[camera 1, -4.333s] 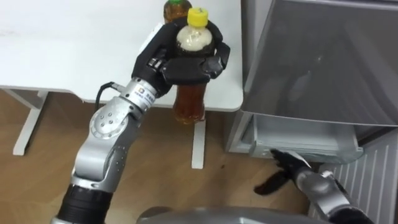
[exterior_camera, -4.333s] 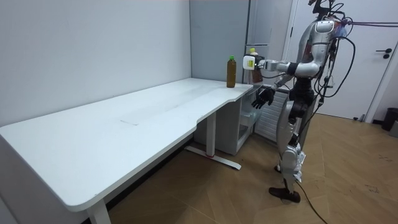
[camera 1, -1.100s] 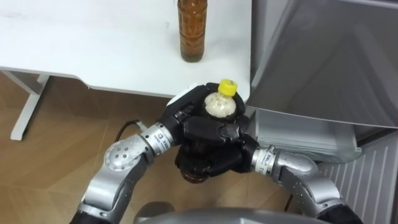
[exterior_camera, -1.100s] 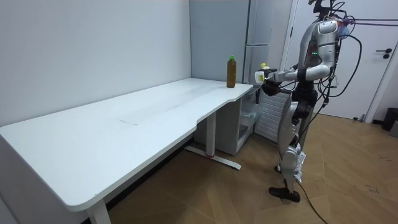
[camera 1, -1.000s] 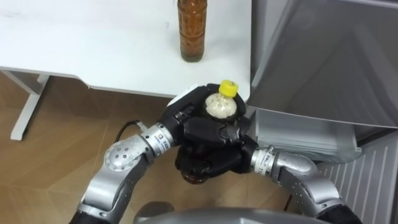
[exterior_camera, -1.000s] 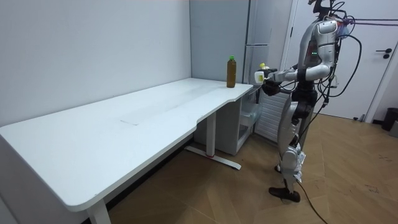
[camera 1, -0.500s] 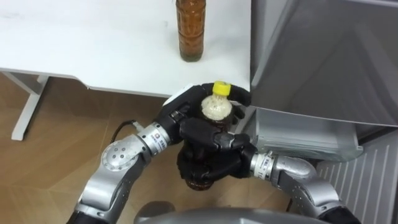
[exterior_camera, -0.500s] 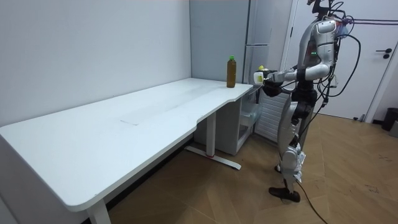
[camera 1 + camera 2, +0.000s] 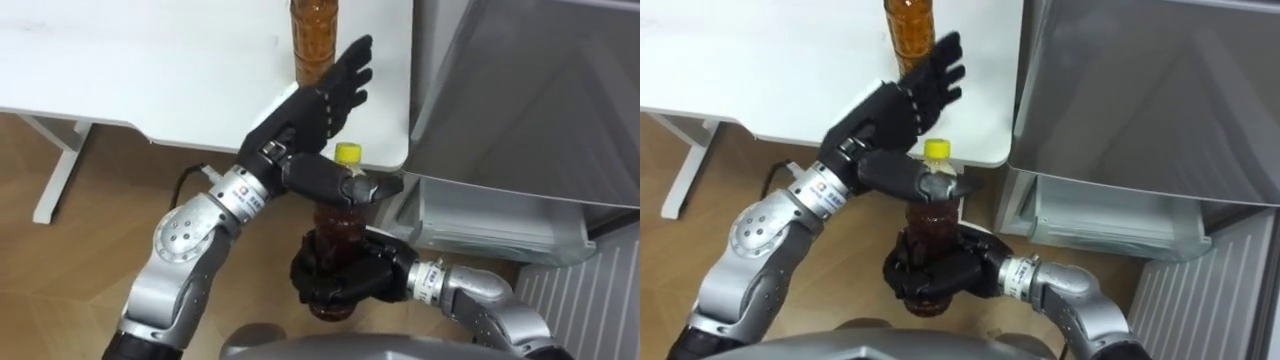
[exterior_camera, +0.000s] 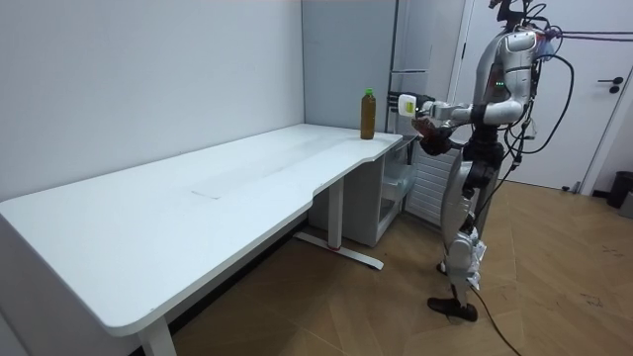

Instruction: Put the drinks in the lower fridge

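Note:
A tea bottle (image 9: 340, 228) with a yellow cap (image 9: 348, 153) stands upright in front of my chest, below the table's edge. My right hand (image 9: 338, 282) is shut on its lower body from the right. My left hand (image 9: 318, 100) hovers above and to the left of the cap, open with straight fingers, its thumb lying next to the bottle's neck. A second tea bottle (image 9: 315, 40) stands on the white table (image 9: 150, 70) near its right corner. In the room view I stand to the right of the table's end and the grey fridge (image 10: 415, 49).
The grey fridge (image 9: 530, 90) rises at the right, with its lower compartment (image 9: 480, 215) open just right of the held bottle. The table's rounded corner (image 9: 395, 150) sits close behind the cap. A white table leg (image 9: 55, 185) stands at the left on the wooden floor.
My left hand has let go of the bottle's top, opened and lifted up and away. The bottle has sunk a little and now rests in my right hand alone.

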You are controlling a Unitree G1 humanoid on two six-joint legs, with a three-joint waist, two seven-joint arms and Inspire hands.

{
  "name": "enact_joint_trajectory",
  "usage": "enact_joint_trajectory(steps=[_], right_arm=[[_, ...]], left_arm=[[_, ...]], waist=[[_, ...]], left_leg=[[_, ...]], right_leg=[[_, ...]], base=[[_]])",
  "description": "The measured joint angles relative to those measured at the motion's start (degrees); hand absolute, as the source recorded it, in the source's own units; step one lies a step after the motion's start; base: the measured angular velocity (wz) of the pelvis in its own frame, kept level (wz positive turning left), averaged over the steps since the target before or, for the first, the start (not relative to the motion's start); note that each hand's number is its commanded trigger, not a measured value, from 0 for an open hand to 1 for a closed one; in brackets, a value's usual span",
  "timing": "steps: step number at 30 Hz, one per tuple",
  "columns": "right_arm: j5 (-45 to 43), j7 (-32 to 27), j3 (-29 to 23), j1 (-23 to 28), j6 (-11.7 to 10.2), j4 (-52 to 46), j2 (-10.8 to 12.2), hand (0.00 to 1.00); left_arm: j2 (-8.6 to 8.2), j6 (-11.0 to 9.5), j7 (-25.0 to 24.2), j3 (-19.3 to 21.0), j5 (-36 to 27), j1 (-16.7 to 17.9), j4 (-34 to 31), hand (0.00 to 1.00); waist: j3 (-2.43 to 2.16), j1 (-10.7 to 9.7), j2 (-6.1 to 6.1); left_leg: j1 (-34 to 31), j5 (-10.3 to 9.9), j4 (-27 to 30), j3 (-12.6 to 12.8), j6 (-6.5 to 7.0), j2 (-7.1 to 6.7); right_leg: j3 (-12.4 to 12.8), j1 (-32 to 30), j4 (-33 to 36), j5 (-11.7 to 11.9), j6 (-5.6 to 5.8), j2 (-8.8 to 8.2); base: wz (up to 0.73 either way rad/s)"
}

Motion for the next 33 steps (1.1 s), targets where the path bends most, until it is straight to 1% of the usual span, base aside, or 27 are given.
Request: enact_joint_trajectory(steps=[4, 6, 7, 9, 11, 13, 14, 16, 19, 21, 23, 26, 27, 28, 31, 33], right_arm=[[-0.1, 0.2, -1.5, 0.1, 0.0, 0.0, 0.1, 1.0], [-0.1, 0.3, -2.1, 0.2, 0.0, 0.0, 0.1, 1.0], [-0.1, 0.4, -2.0, 0.2, 0.1, 0.0, 0.1, 1.0], [-0.1, 1.1, -2.0, 0.3, 0.1, 0.0, 0.1, 1.0], [-0.4, 1.7, -2.3, 0.4, 0.1, 0.0, 0.0, 1.0], [-1.8, 1.9, -3.3, 0.5, 0.1, 0.0, 0.0, 1.0], [-2.0, 1.9, -3.7, 0.7, 0.1, 0.0, 0.0, 1.0], [-2.0, 1.9, -4.8, 1.2, 0.1, 0.0, -0.2, 1.0], [-2.4, 1.9, -6.6, 2.2, 0.0, 0.0, 0.0, 1.0], [-4.2, 1.9, -7.7, 2.8, 0.0, 0.0, 0.3, 1.0], [-5.2, 1.9, -8.3, 3.7, 0.0, 0.1, 0.3, 1.0], [-6.6, 2.0, -9.4, 5.2, 0.0, 0.0, 0.3, 1.0], [-6.7, 2.0, -10.0, 5.9, 0.0, 0.0, 0.4, 1.0], [-6.7, 1.9, -10.3, 6.2, 0.0, 0.0, 0.3, 1.0], [-6.7, 1.9, -10.4, 6.3, 0.0, 0.1, 0.2, 1.0], [-6.7, 1.9, -10.4, 6.3, 0.0, 0.1, 0.2, 1.0]], left_arm=[[-0.02, -0.3, 1.1, 5.3, 0.1, -0.1, -4.2, 0.0], [-0.04, -0.4, 1.5, 7.0, 0.1, -0.3, -5.8, 0.0], [0.06, -0.6, 1.7, 7.7, 0.1, -0.5, -6.6, 0.0], [-0.05, -0.7, 2.3, 8.3, 0.2, -0.5, -8.2, 0.0], [-0.15, -0.7, 3.2, 9.2, 0.1, -0.5, -10.1, 0.0], [-0.47, -1.3, 5.5, 10.5, 0.1, -0.6, -12.4, 0.0], [-0.55, -1.6, 6.1, 10.9, 0.1, -0.6, -12.7, 0.0], [-0.6, -2.7, 8.7, 12.7, 0.1, -0.7, -13.0, 0.0], [-0.83, -3.8, 11.5, 15.4, 0.5, -0.9, -13.0, 0.0], [-1.13, -4.5, 12.5, 17.6, 1.6, -1.1, -13.2, 0.0], [-1.17, -4.5, 13.4, 19.5, 1.3, -1.2, -13.3, 0.0], [-2.09, -5.3, 16.2, 21.7, 1.4, -1.2, -13.7, 0.0], [-2.63, -6.0, 17.6, 22.2, 1.4, -1.2, -13.9, 0.0], [-2.8, -6.8, 19.2, 22.6, 1.3, -1.2, -14.0, 0.0], [-2.8, -7.9, 23.0, 23.2, 1.5, -1.2, -14.0, 0.0], [-2.75, -8.1, 24.9, 24.3, 1.7, -1.2, -14.0, 0.0]], waist=[[0.01, 0.0, 0.0], [0.01, 0.1, 0.0], [0.0, 0.2, 0.03], [-0.03, 0.4, 0.11], [-0.24, 0.8, 0.43], [-0.44, 1.2, 0.9], [-0.49, 1.4, 0.97], [-0.32, 1.5, 1.22], [-0.29, 1.8, 1.27], [-0.28, 1.8, 1.27], [-0.27, 1.8, 1.2], [-0.27, 2.7, 1.16], [-0.26, 3.2, 1.15], [-0.26, 3.7, 1.15], [-0.27, 5.1, 1.09], [-0.21, 5.9, 0.98]], left_leg=[[0.0, 0.0, 0.1, -0.2, 0.0, -0.01], [0.0, 0.0, 0.1, -0.6, 0.0, -0.07], [0.2, 0.0, 0.1, -0.8, 0.0, -0.08], [0.5, 0.0, -0.1, -0.9, -0.01, -0.08], [0.5, 0.0, -0.1, -1.0, -0.01, -0.08], [0.4, 0.0, -0.1, -1.0, -0.01, -0.11], [0.6, 0.0, -0.1, -1.0, -0.01, -0.11], [1.8, 0.0, -0.4, -1.0, -0.01, -0.1], [2.4, 0.0, -0.7, -0.9, -0.02, -0.1], [2.4, 0.0, -0.8, -0.9, -0.02, -0.1], [2.5, 0.0, -0.8, -0.9, -0.02, -0.12], [3.0, 0.0, -1.0, -0.8, -0.02, -0.12], [3.0, 0.0, -1.1, -0.8, -0.02, -0.12], [3.0, 0.0, -1.1, -0.8, -0.02, -0.12], [4.0, 0.0, -1.7, -0.8, -0.02, -0.13], [4.8, 0.0, -1.9, -1.0, -0.02, -0.23]], right_leg=[[-0.4, 0.2, 0.0, 0.0, 0.0, -0.05], [-0.6, 0.4, -0.2, 0.0, 0.0, -0.03], [-1.0, 0.9, -0.8, 0.0, 0.03, 0.02], [-1.1, 0.9, -1.0, 0.0, 0.05, 0.05], [-1.1, 1.0, -0.9, 0.0, 0.05, 0.05], [-1.1, 1.2, -0.9, 0.0, 0.04, 0.0], [-1.1, 1.4, -0.9, 0.0, 0.04, 0.0], [-1.2, 2.4, -1.0, 0.0, 0.04, 0.0], [-1.1, 3.1, -1.5, 0.0, 0.05, 0.07], [-1.1, 3.2, -1.7, 0.0, 0.06, 0.13], [-1.1, 3.2, -1.8, 0.0, 0.07, 0.12], [-1.0, 3.3, -1.8, 0.0, 0.1, 0.1], [-1.0, 3.2, -1.8, 0.0, 0.1, 0.1], [-1.0, 3.2, -1.8, 0.0, 0.1, 0.1], [-0.7, 3.8, -1.9, 0.0, 0.11, 0.12], [-0.5, 4.6, -2.3, 0.0, 0.12, 0.12]], base=[[0.03], [0.1], [0.1], [0.04], [0.0], [0.0], [0.0], [0.0], [0.0], [0.0], [0.0], [-0.03], [0.0], [0.0], [-0.06], [-0.03]])
